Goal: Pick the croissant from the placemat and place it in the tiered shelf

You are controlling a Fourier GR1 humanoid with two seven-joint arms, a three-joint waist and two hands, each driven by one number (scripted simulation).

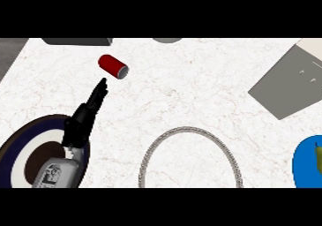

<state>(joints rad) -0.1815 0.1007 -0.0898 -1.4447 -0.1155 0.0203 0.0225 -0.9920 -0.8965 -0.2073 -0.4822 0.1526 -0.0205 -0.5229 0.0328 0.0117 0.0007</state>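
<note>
Left hand (91,103) lies released, fingers straight and together, stretched away from the robot so that the tips sit just short of a red can (114,66) lying on its side beyond them. Nothing is grasped. Its forearm crosses a dark-rimmed plate (13,150) with a white band and brown centre, which sits under the wrist. The right hand does not show.

To the hand's right lies a round mat with a braided rim (189,129) – likely the placemat – yet no croissant shows on it or anywhere else, so where the pastry is cannot be told. Judging by that, the pick looks not yet begun, and this hand is aimed at the can, not the mat.

Far to the right and a little beyond the fingertips stands the tiered shelf (290,88) – grey flat panels seen from above, nothing visible on them. Nearer, at the right edge, a blue plate (306,163) carries a pear (321,159)
</note>
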